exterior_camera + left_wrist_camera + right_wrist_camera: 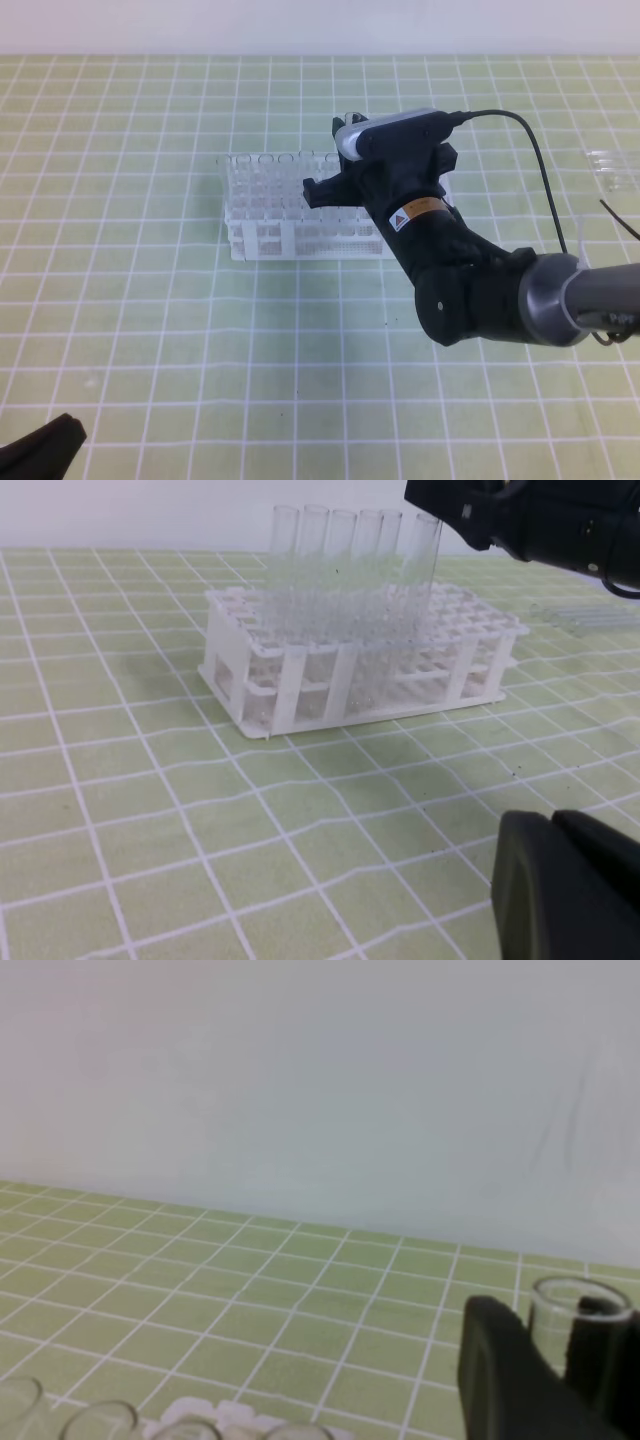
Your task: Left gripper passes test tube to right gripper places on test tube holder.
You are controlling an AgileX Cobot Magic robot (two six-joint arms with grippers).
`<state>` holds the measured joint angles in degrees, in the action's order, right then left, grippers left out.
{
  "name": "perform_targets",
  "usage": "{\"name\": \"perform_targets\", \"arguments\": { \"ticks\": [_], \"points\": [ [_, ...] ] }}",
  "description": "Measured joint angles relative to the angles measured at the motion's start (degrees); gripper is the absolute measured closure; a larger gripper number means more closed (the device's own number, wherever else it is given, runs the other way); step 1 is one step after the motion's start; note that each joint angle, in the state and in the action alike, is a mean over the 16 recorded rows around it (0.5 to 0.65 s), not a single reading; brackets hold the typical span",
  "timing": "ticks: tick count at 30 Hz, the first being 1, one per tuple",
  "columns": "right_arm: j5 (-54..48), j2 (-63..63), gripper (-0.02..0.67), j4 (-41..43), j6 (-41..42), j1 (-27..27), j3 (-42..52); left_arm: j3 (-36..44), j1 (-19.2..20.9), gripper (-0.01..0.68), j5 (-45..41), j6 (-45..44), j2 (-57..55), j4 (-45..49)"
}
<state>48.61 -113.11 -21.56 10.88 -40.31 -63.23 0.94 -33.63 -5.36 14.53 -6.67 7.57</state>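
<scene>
green gridded mat ×1, matte | right gripper ×1, black, orange warning label, text unreadable, fingers clamped on test tube above rack's right end | test tube holder ×1, white plastic grid, five other clear tubes standing | left gripper near-left corner, claw state unclear

In the exterior high view the bulky black right gripper with its orange warning label covers the right rear part of the white plastic grid rack, hiding its own fingertips. The clear glass test tube is cut off by the right wrist picture's bottom edge. The black left gripper is cropped at the left wrist picture's corner, jaws unreadable.
</scene>
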Motion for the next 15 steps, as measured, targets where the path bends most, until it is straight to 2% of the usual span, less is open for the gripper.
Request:
{"name": "perform_targets", "arguments": {
  "ticks": [15],
  "points": [
    [0.29, -0.18, 0.549, 0.31, 0.01, 0.0, 0.0, -0.12, -0.01, 0.675, -0.1, 0.0, 0.08, -0.01]
  ]
}}
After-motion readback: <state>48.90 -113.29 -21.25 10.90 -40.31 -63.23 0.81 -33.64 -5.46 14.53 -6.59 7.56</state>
